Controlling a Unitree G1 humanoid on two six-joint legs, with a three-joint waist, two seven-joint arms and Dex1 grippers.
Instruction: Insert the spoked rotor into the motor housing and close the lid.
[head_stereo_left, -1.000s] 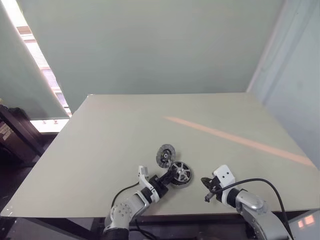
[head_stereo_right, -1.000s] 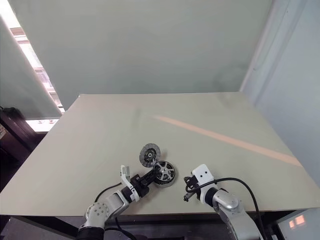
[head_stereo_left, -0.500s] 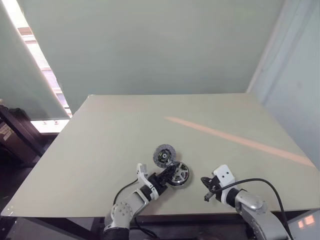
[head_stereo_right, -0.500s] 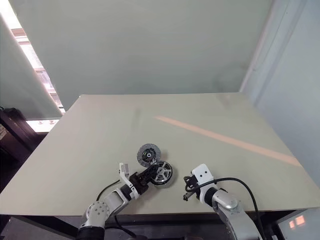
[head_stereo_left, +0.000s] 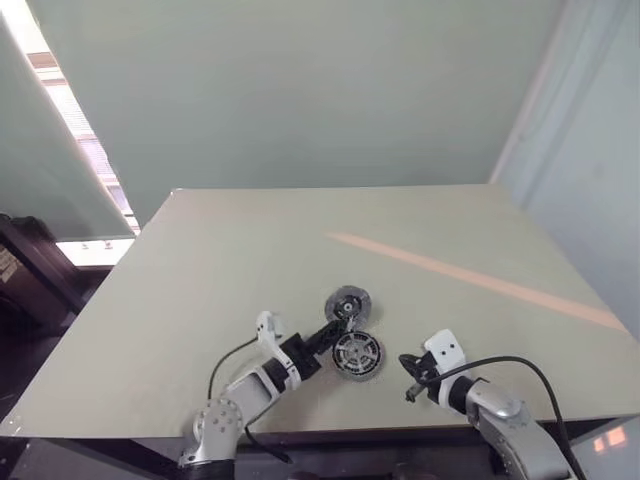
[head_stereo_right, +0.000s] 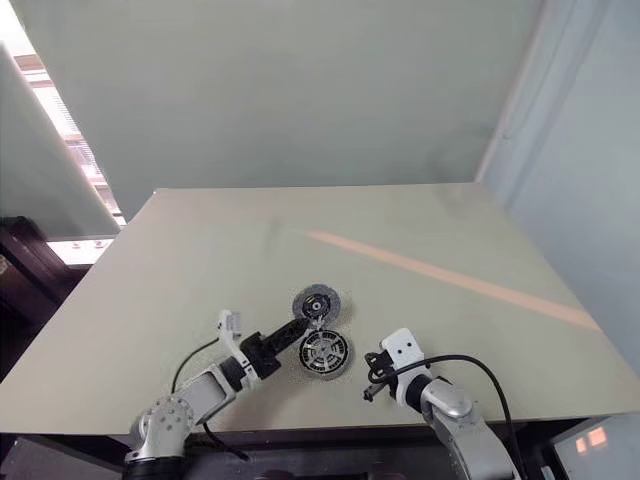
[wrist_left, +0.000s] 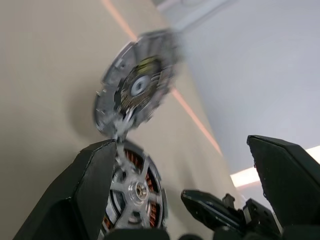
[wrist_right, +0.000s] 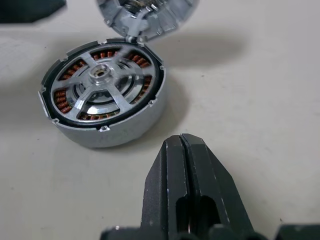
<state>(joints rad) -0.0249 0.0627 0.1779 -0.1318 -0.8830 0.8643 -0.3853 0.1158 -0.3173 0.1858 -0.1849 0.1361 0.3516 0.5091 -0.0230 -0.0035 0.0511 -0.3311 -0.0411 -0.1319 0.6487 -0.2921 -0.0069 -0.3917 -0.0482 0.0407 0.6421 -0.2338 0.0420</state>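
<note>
The motor housing (wrist_right: 112, 131) sits near the table's front edge. The spoked rotor (wrist_right: 98, 74) lies inside it, silver spokes over the copper windings. The lid (head_stereo_left: 348, 305) stands tilted up just behind the housing, its lower edge touching the housing's rim. My left gripper (head_stereo_left: 332, 334) hovers to the left of the housing, raised off the table, open wide with nothing between its fingers (wrist_left: 95, 195). My right gripper (wrist_right: 186, 150) rests low to the right of the housing, shut and empty, a short gap away from it.
The beige table (head_stereo_left: 230, 260) carries a faint orange stripe (head_stereo_left: 470, 280) running across its right half. A black cable (head_stereo_left: 520, 365) loops off the right wrist. The table's front edge lies close under both arms.
My left gripper has opened, let go of the housing's rim and lifted up and left. The lid now stands straight behind the housing. The right gripper has stayed still.
</note>
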